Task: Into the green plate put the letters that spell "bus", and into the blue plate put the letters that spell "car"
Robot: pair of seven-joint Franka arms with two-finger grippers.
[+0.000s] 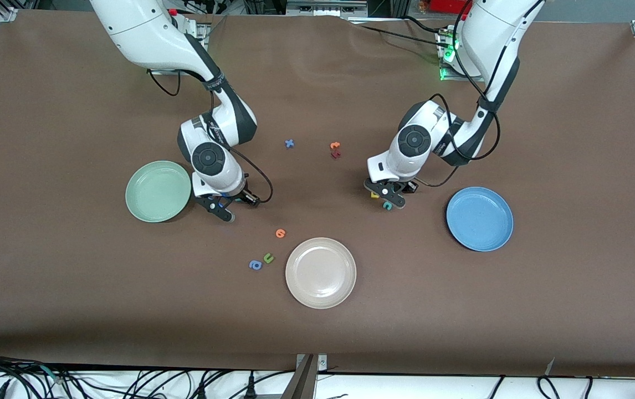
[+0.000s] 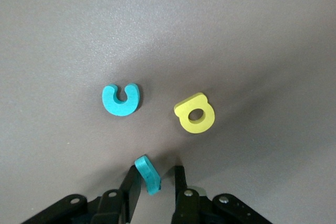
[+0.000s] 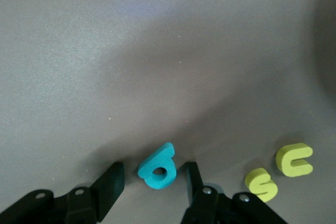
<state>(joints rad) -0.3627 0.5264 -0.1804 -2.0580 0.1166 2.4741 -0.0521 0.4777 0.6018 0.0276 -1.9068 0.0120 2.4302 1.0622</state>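
Brown desk (image 1: 73, 277), its edge nearest the front camera lined with cables, and from above both arms hide most of their own work. The green plate (image 1: 158, 191), blue plate (image 1: 479, 218) and beige plate (image 1: 320, 272) all lie bare. The right tool (image 3: 153, 167) is down beside the green plate, fingers apart around the teal b (image 3: 157, 170) with a gap at each side; the yellow u (image 3: 295, 159) and yellow s (image 3: 261, 183) lie just beside it. The left tool (image 2: 156, 172) is down near the blue plate, straddling the tilted teal r (image 2: 148, 174): one finger touches, a gap shows at the other. The teal c (image 2: 121, 99) and yellow a (image 2: 195, 113) lie flat nearby. Loose mid-desk: a blue x (image 1: 290, 143), a green u (image 1: 268, 257) and a blue a (image 1: 255, 265).
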